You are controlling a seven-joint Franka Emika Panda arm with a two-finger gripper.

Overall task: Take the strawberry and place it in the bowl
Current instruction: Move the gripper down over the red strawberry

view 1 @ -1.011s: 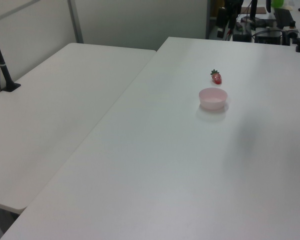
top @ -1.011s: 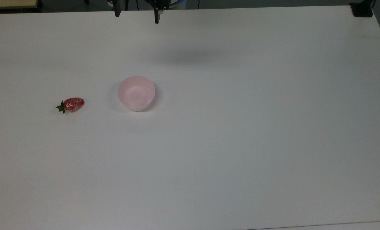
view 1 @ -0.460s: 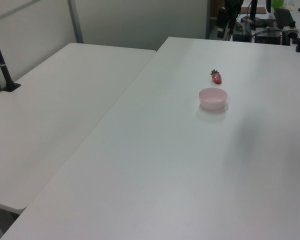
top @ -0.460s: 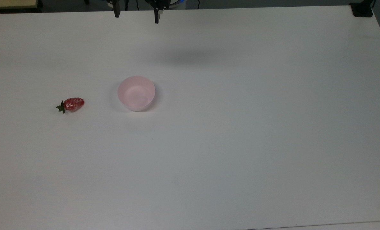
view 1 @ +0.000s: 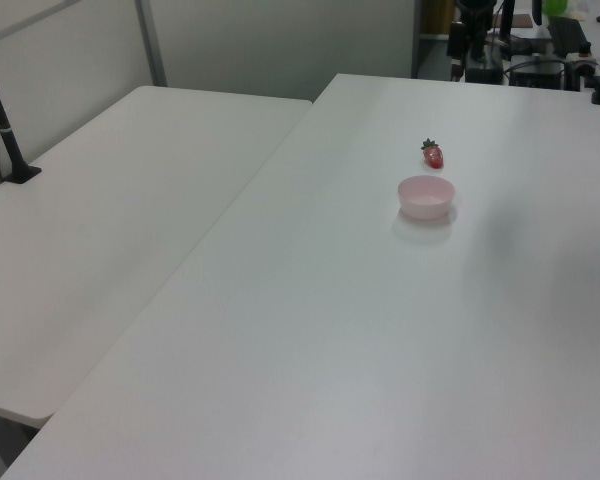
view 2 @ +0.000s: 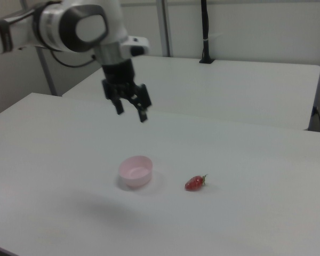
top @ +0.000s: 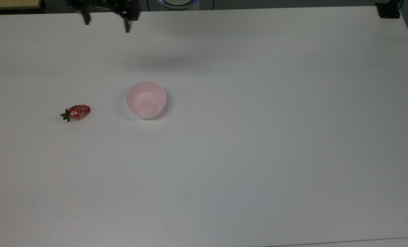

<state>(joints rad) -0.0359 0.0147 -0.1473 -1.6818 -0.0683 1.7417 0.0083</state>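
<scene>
The jaws stand apart and hold nothing, the black two-finger gripper point(view 2: 131, 112) hanging high above the white table point(top: 259, 137). The small round pale pink bowl point(top: 146, 100) sits on the table with nothing inside. The small glossy red strawberry with a green leafy cap point(top: 76, 112) lies on the bare tabletop near the bowl, apart from it, on the top view's left.

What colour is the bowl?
Pale pink, plain; the bowl shows best in the top view.

gripper point(top: 107, 25) shifted toward the top view's left, slightly lower
</scene>
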